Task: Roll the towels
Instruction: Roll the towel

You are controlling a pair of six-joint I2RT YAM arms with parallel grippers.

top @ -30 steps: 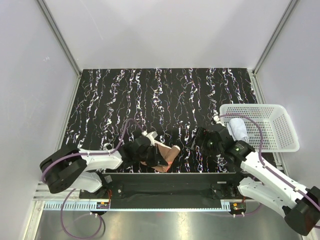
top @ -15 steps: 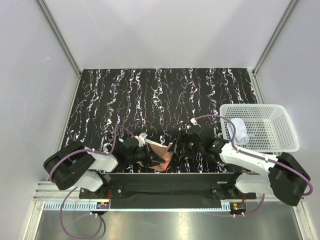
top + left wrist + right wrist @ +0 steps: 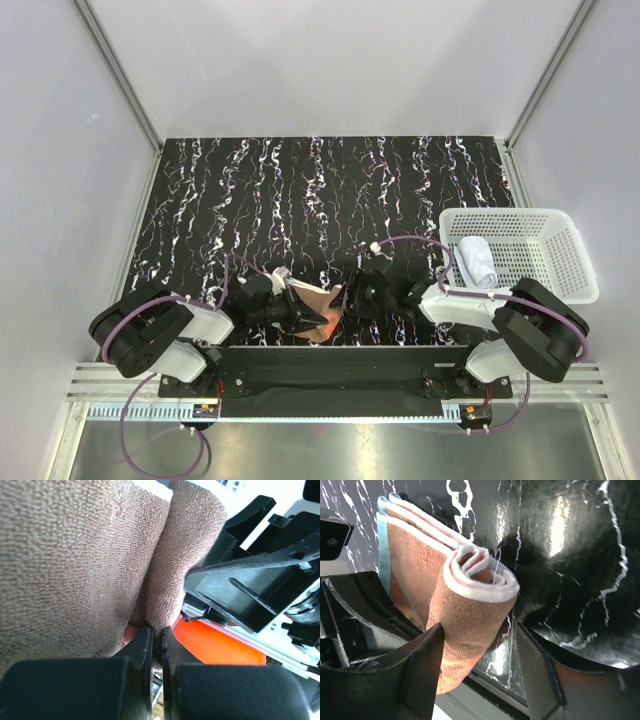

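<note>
Left tool (image 3: 156, 636) is pinched shut on a fold of the orange towel (image 3: 465, 600), whose brownish reverse fills the left wrist view, at the near edge of the tabletop (image 3: 300, 190). The right tool (image 3: 481, 655) has its jaws apart, one finger on either side of the towel's loosely curled end, not yet squeezing it. The white towel (image 3: 477, 262) lies rolled inside the basket (image 3: 560, 250), well apart to the right, so that half looks done. The step in hand is starting the orange roll. Next, I judge, the right tool must clamp the curled end and wind it tightly, or the coil may spring open.
</note>
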